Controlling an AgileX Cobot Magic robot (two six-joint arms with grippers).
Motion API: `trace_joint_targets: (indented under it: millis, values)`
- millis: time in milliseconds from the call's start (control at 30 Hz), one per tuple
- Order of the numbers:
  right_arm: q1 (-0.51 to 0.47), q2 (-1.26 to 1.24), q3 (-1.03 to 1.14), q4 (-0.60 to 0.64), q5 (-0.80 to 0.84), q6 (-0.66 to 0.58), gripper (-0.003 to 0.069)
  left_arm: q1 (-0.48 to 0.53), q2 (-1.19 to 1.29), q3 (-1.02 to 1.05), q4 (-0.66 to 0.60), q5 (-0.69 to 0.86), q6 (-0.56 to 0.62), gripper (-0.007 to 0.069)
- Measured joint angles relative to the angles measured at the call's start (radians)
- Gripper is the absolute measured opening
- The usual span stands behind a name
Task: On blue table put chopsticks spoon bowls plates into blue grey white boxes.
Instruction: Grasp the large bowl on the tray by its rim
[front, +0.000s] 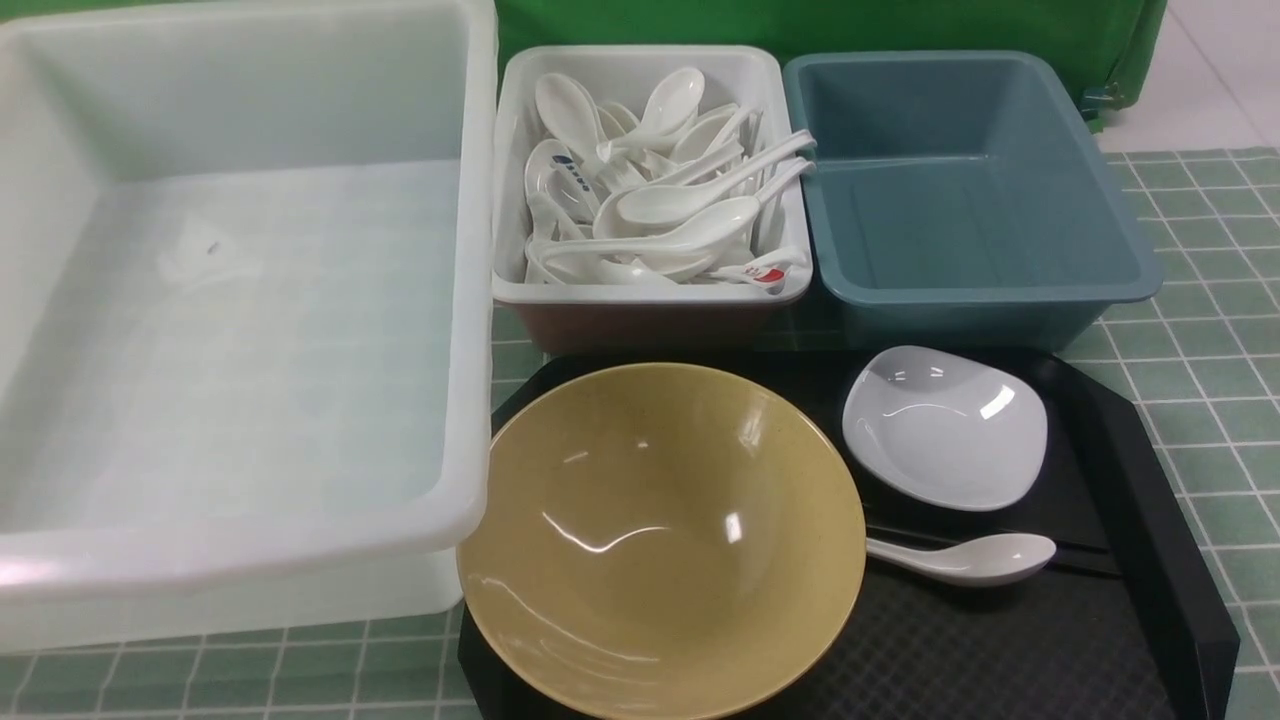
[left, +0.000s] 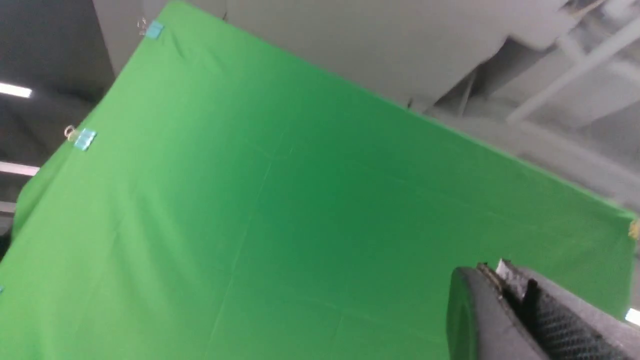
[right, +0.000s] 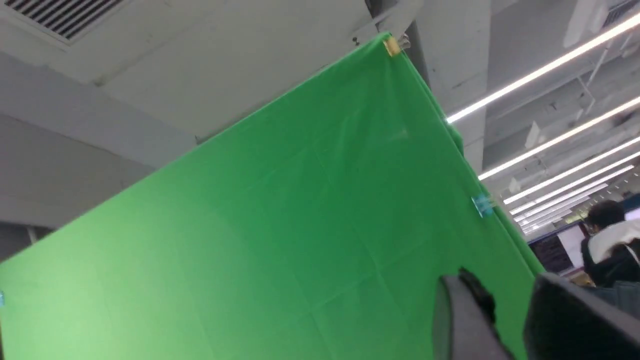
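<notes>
Glossy plastic-looking stuff all round, so I'd guess stiff, light and slippery: the yellow bowl (front: 660, 540) sits on the black tray (front: 1150, 520) on the desk (front: 1200, 250), best pinched at its rim, same for the white dish (front: 945, 425) behind the spoon (front: 965, 558), which wants grabbing by the handle. The chopsticks (front: 1085, 553) lie flat by the spoon, fiddly. There's a blue mark (front: 568, 172) and a red mark (front: 768, 275) on spoons (front: 660, 215) in the small white tub (front: 640, 290), too small to read. The left jaws are together, the right jaws apart, both empty.
</notes>
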Motion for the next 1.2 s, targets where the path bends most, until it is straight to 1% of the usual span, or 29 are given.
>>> trace_joint_targets:
  millis: [67,133,200,233,267,367,400,433,467,500,533,567,600,700,800,900,933,1067,1200]
  values:
    - [0.000,0.065,-0.115,-0.003,0.180,-0.045,0.0177,0.000,0.091,-0.109,0.001,0.114,0.054,0.0001]
    - [0.000,0.164,-0.222,-0.004,0.345,-0.148,0.0141,-0.003,0.228,-0.180,-0.013,0.214,0.090,0.0001]
    - [0.000,0.256,-0.280,-0.004,0.496,-0.233,0.0109,-0.018,0.349,-0.225,-0.040,0.308,0.100,0.0001]
    - [0.000,0.264,-0.283,-0.004,0.511,-0.240,0.0109,-0.023,0.375,-0.230,-0.043,0.332,0.102,0.0001]
    - [0.001,0.328,-0.300,-0.003,0.625,-0.266,0.0097,-0.050,0.466,-0.268,-0.068,0.417,0.113,0.0001]
    - [0.025,0.412,-0.306,0.020,0.794,-0.290,0.0088,-0.130,0.622,-0.358,-0.108,0.596,0.160,0.0001]
    - [0.052,0.451,-0.306,0.046,0.868,-0.351,0.0081,-0.186,0.699,-0.402,-0.130,0.667,0.212,0.0001]
    - [0.052,0.451,-0.306,0.052,0.877,-0.351,0.0079,-0.195,0.710,-0.417,-0.133,0.679,0.221,0.0001]
    - [0.103,0.502,-0.306,0.120,0.951,-0.499,0.0057,-0.279,0.808,-0.482,-0.157,0.779,0.311,0.0001]
    - [0.108,0.508,-0.306,0.138,0.958,-0.515,0.0051,-0.289,0.819,-0.498,-0.159,0.790,0.323,0.0001]
    - [0.129,0.528,-0.307,0.165,0.987,-0.574,0.0044,-0.329,0.862,-0.524,-0.168,0.832,0.367,0.0001]
    - [0.164,0.567,-0.307,0.226,1.040,-0.658,0.0037,-0.413,0.947,-0.593,-0.181,0.911,0.452,0.0001]
    - [0.187,0.597,-0.307,0.253,1.080,-0.703,0.0036,-0.466,1.001,-0.634,-0.191,0.955,0.492,0.0001]
    - [0.238,0.687,-0.307,0.283,1.182,-0.798,0.0036,-0.592,1.143,-0.746,-0.198,1.039,0.546,0.0001]
    - [0.270,0.759,-0.307,0.290,1.216,-0.868,0.0036,-0.696,1.309,-0.850,-0.177,1.097,0.554,0.0001]
    - [0.283,0.793,-0.305,0.291,1.175,-0.913,0.0036,-0.769,1.452,-0.935,-0.135,1.130,0.528,0.0001]
    - [0.285,0.799,-0.299,0.292,1.134,-0.924,0.0036,-0.789,1.506,-0.966,-0.127,1.140,0.519,0.0001]
    - [0.287,0.803,-0.256,0.297,1.065,-0.929,0.0036,-0.818,1.647,-1.009,-0.124,1.141,0.497,0.0001]
    - [0.287,0.805,-0.236,0.314,1.053,-0.929,0.0036,-0.820,1.765,-1.022,-0.165,1.090,0.453,0.0001]
